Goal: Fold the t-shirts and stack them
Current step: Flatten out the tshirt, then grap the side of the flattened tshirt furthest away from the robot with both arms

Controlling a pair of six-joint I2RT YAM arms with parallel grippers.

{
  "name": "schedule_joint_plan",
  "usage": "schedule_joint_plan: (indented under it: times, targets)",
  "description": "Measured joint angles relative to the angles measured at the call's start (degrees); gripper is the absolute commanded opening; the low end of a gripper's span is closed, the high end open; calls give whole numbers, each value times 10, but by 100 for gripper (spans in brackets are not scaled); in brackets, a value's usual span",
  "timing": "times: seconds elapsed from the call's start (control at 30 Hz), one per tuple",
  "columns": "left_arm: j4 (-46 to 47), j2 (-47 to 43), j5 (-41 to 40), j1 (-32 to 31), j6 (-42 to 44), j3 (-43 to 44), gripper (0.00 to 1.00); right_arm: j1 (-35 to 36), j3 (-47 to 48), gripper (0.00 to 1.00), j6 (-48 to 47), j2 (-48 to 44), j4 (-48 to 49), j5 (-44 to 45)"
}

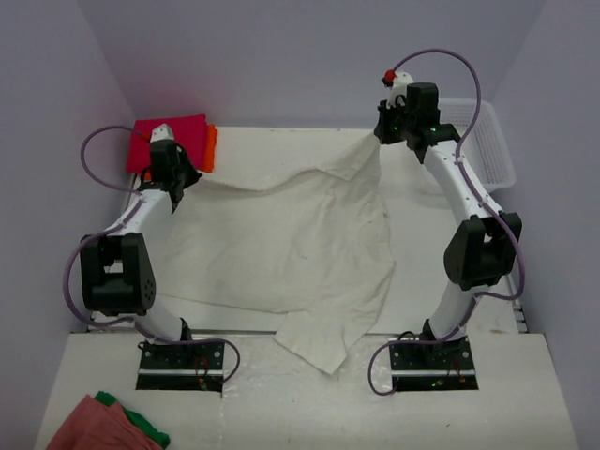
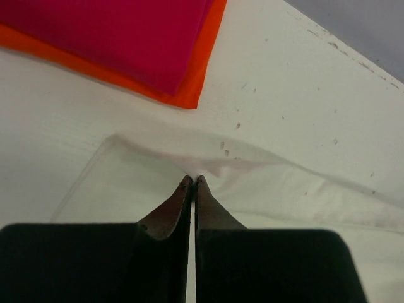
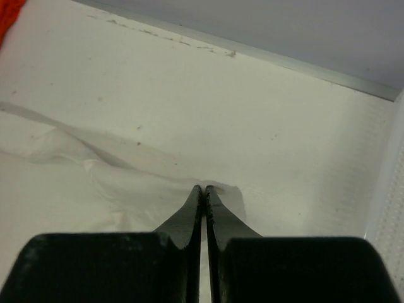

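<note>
Looking down from above, I see a wrinkled cream-white t-shirt (image 1: 291, 244) spread across the middle of the white counter (image 1: 281, 141). Its near corner reaches down between my two arm bases. My left end effector (image 2: 191, 180) is clenched on the shirt's far left edge; in the left wrist view the fingertips meet with the cloth pinched into a small peak. My right end effector (image 3: 203, 187) is clenched on the shirt's far right corner, and from above the cloth rises up to it there. At the far left corner of the counter a folded magenta-red t-shirt (image 1: 169, 139) lies on top of an orange t-shirt (image 1: 212, 148), whose edge shows along its right side. A white mesh basket (image 1: 492, 141) sits at the far right, just beyond the right arm. A salmon-pink cloth (image 1: 94, 427) and a green cloth (image 1: 150, 433) lie bunched together at the near left, well apart from the shirts.
</note>
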Motion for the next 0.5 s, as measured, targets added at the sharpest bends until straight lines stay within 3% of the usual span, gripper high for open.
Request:
schedule_joint_plan:
  times: [0.23,0.5]
  targets:
    - [96,137,33,-2,6,37,0,-56,43,0,-3,75,8,14]
    - [114,161,52,-5,24,67,0,-57,119,0,-3,123,0,24]
